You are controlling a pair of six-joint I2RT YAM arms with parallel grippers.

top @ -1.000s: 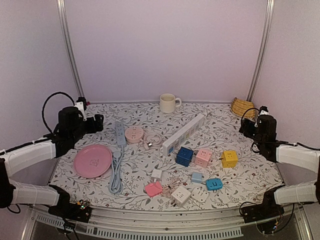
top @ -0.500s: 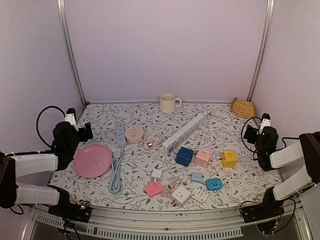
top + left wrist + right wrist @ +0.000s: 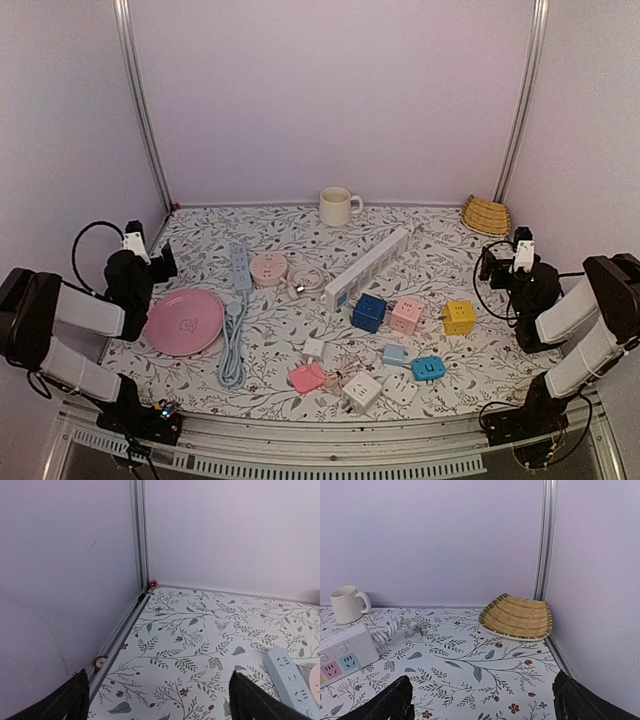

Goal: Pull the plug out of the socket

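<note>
White plug (image 3: pixel 314 348) just beside pink socket (image 3: pixel 306 378), front-centre of counter (image 3: pixel 480 330); whether it is seated is unclear. Left tool (image 3: pixel 157 677) and right tool (image 3: pixel 482 680) are spread apart, empty, well off at the sides. Risk: the light socket lifts along with the plug unless braced.

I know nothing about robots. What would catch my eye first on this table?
On the floral tablecloth, a blue cube socket, a pink one and a yellow one stand in a bright row right of centre. A long white power strip lies diagonally in the middle. A pink plate sits at the left, and a woven basket tray fills the back right corner.
</note>
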